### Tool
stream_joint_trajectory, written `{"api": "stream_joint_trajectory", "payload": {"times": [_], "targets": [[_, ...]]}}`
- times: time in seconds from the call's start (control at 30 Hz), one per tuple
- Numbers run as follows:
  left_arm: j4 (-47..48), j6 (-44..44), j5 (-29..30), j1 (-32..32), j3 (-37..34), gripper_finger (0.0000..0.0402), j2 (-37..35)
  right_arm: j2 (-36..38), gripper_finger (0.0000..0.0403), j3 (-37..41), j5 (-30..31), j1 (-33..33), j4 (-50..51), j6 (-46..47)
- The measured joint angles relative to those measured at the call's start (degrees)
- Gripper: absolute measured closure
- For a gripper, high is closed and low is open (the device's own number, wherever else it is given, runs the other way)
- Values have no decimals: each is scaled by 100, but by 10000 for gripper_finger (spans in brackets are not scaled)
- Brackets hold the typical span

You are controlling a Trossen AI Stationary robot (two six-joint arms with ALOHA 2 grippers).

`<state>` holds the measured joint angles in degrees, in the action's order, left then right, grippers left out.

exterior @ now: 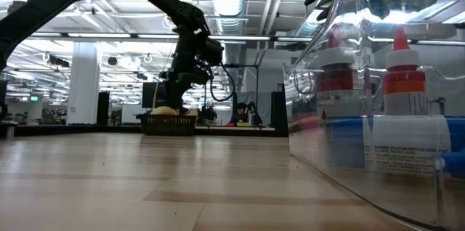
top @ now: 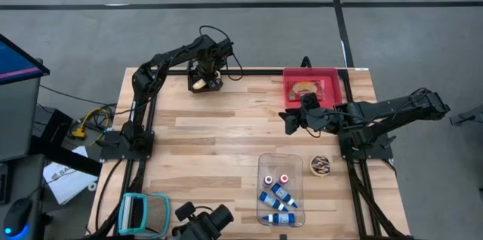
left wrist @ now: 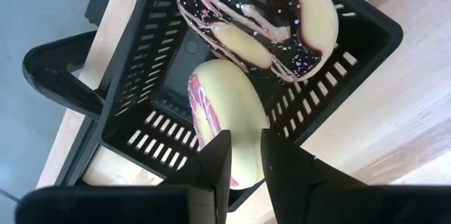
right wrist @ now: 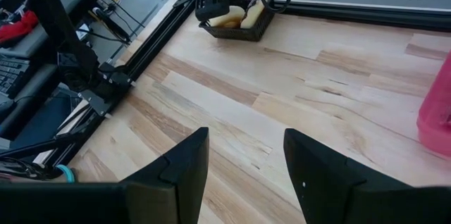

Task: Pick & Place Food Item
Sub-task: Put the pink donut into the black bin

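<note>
A black slotted basket (top: 205, 83) stands at the table's far edge, left of the middle. Two doughnuts are in it: a cream one with pink stripes (left wrist: 225, 104) standing on edge, and a chocolate-glazed one (left wrist: 261, 20) beside it. My left gripper (left wrist: 245, 164) is over the basket, pointing down, part open just above the cream doughnut. My right gripper (top: 290, 121) hovers open above the table, beside the red tray (top: 290, 74), with nothing between its fingers (right wrist: 245, 160). My left gripper hovers over the cream doughnut's upper rim (left wrist: 243, 146) with its two fingers part open, coming from above and pointing down. The doughnut stands on edge inside the basket, its lower part still down among the basket walls next to the chocolate doughnut.
The red tray at the far right holds a food item (top: 306, 87). A clear tub (top: 260, 164) of small bottles stands near the front, a chocolate-striped doughnut (top: 321, 166) to its right. A teal object (top: 143, 213) lies at the front left. Bare wood lies between the basket and the tray.
</note>
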<state>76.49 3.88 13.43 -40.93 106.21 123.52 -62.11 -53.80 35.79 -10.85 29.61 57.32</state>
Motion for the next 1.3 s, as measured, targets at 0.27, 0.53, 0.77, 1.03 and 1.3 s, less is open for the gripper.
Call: {"api": "stream_joint_trajectory", "payload": {"times": [0.27, 0.53, 0.77, 1.03, 1.3], "targets": [[35, 17, 9, 0, 0, 319, -2, -2, 226, 0, 2, 0, 0, 20], [36, 13, -103, -61, -5, 299, -2, -1, 226, 0, 1, 0, 0, 20], [33, -3, -181, -161, -308, 322, -4, -2, 226, 0, 2, 0, 0, 38], [-181, -45, -160, -190, -358, 394, -68, 0, 226, 0, 2, 0, 0, 33], [-471, -551, -222, -235, -358, 400, -366, 0, 226, 0, 4, 0, 4, -25]]}}
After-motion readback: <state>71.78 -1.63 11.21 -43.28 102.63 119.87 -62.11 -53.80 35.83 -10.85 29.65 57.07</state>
